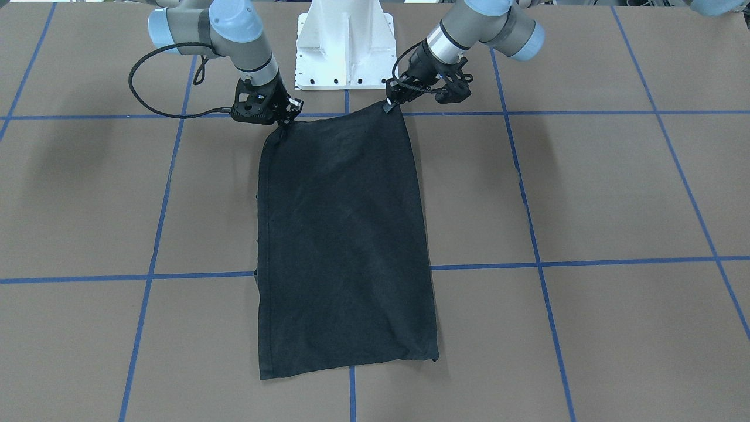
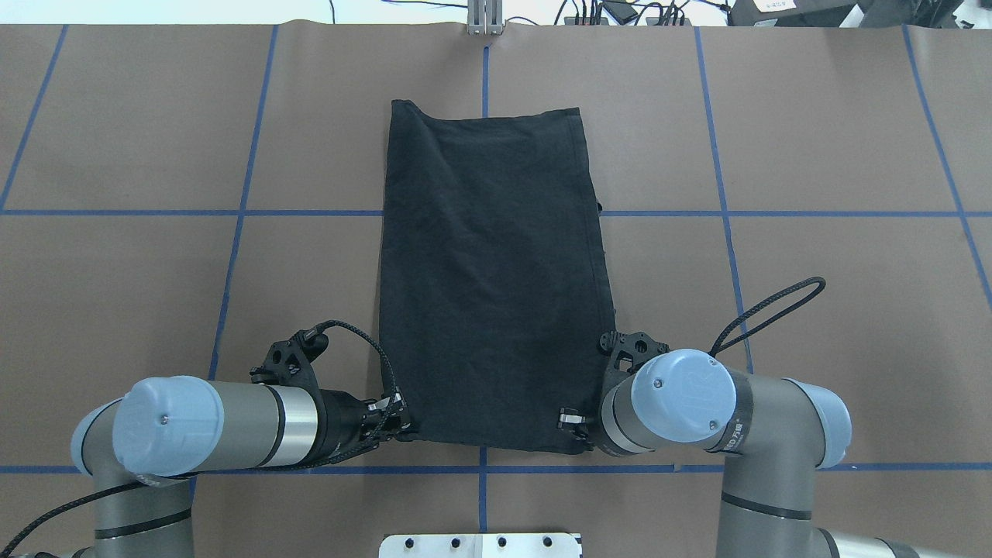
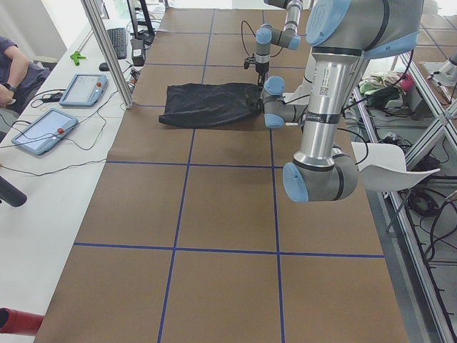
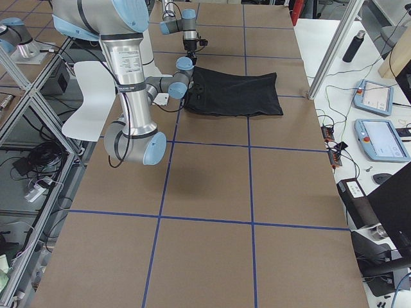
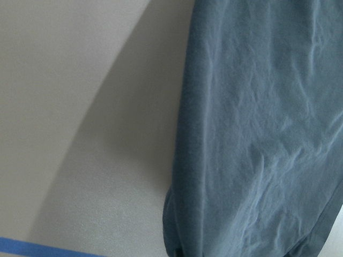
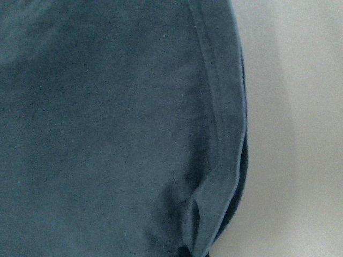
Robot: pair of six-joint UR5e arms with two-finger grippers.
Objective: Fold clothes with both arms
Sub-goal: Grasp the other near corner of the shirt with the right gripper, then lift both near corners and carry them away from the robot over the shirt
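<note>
So, the shirt [image 1: 345,234] lies on the bench [image 1: 615,187], already a long strip. The left gripper [image 1: 389,106] and right gripper [image 1: 285,122] each look pinched shut on a robot-side corner. Next they'd probably lift together toward the robot's base.

You see a plain black T-shirt [image 1: 345,234] out from both jaws; brown table [image 1: 615,187], blue grid lines [image 1: 586,262]; left arm [image 2: 232,425] and right arm [image 2: 775,434] grey-silver, light-blue caps; white pedestal [image 1: 344,41].

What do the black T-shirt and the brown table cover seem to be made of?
The T-shirt: soft matte knit, probably cotton; fine wrinkles and a stitched hem show. The table cover: looks like matte brown paper or board, flat, marked with blue lines, perhaps tape.
</note>
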